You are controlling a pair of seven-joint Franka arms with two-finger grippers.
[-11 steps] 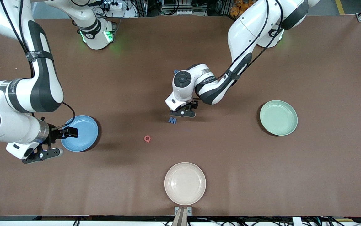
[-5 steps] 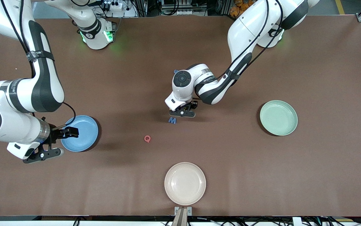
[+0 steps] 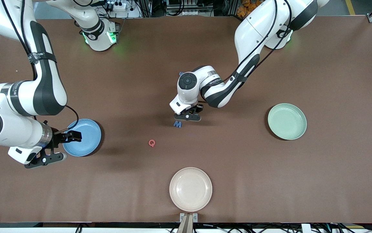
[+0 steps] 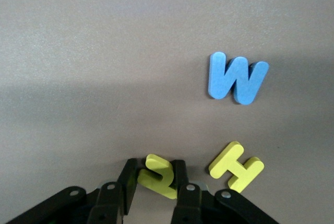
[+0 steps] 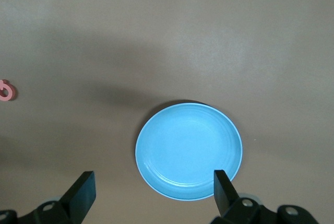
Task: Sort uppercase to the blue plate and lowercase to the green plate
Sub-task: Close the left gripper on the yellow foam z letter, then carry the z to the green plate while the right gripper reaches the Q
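My left gripper (image 3: 188, 116) is low over the table's middle, shut on the small yellow h (image 4: 159, 176), which still touches the table. The capital yellow H (image 4: 236, 166) lies beside it and the blue W (image 4: 237, 78) a little farther off, also seen in the front view (image 3: 177, 124). The pink-red Q (image 3: 152, 143) lies nearer the camera and shows in the right wrist view (image 5: 5, 90). A blue letter (image 3: 181, 73) peeks from under the left arm. My right gripper (image 3: 60, 147) is open and empty over the edge of the blue plate (image 3: 87, 140), which also shows in the right wrist view (image 5: 189, 151). The green plate (image 3: 287, 121) is empty.
An empty cream plate (image 3: 191, 189) sits near the table's edge closest to the camera. The left forearm hangs over the table between the letters and the green plate.
Both grippers have shifted only slightly. The left one still sits at the yellow letters and the right one at the blue plate.
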